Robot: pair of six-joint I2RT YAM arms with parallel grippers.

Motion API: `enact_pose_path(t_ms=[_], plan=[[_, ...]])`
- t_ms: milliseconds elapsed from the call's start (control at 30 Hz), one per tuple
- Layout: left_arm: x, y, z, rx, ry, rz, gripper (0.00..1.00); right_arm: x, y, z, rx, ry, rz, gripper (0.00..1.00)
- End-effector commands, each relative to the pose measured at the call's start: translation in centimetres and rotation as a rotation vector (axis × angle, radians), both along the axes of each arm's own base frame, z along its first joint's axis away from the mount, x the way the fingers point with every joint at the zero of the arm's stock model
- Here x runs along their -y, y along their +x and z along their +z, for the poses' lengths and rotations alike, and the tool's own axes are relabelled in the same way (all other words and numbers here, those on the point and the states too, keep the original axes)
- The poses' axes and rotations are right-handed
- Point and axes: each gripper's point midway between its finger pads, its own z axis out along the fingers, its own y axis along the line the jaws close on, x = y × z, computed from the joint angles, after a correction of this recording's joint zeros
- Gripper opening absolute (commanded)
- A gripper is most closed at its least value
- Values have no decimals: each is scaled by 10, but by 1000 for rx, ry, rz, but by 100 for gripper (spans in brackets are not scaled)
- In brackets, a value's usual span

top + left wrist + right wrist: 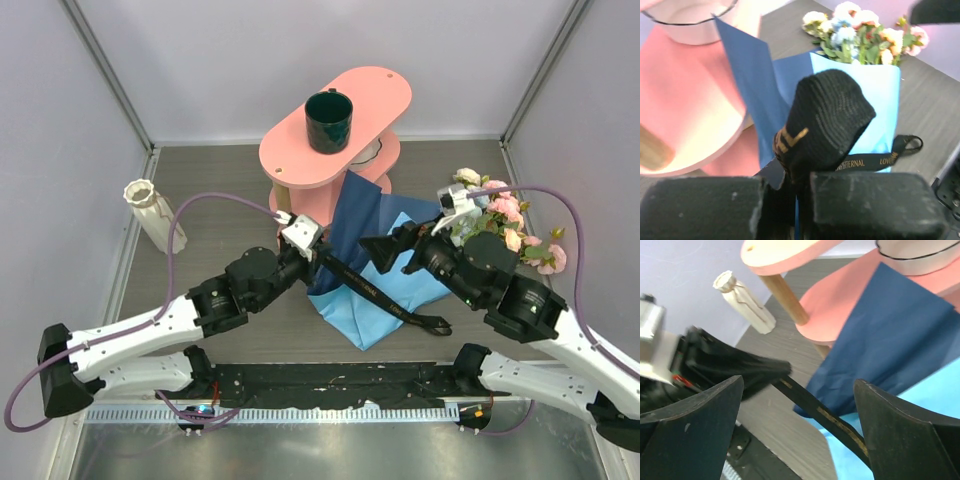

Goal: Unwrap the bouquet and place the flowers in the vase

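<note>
The left gripper [315, 252] is pinched tight on the black ribbon [375, 290], close to one end. The right gripper [392, 250] has its fingers [690, 435] wide apart, and the ribbon hangs clear of them. The flowers [500, 215] lie at the edge of the blue wrapping paper [375, 320], near the right arm. The vase [150, 212] is well off to the left.
</note>
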Motion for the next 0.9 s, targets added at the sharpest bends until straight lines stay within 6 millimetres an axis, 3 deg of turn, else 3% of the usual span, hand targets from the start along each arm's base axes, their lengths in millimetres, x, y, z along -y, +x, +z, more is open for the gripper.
enact_pose_path(t_ms=[0, 200, 367, 533, 667, 867], plan=[[-32, 16, 40, 72, -37, 151, 0, 23, 4, -27, 76, -95, -60, 99], [-45, 16, 54, 90, -71, 169, 0, -16, -6, -87, 79, -235, 156, 99], [-54, 15, 63, 100, -97, 179, 0, -36, 16, -135, 69, -375, 164, 97], [-61, 15, 66, 108, -100, 199, 0, -63, 10, -150, 92, -370, 271, 94], [-62, 14, 69, 110, -109, 193, 0, -70, 7, -171, 71, -408, 303, 91], [-64, 17, 71, 97, -125, 203, 0, -78, 13, -184, 100, -440, 228, 87]])
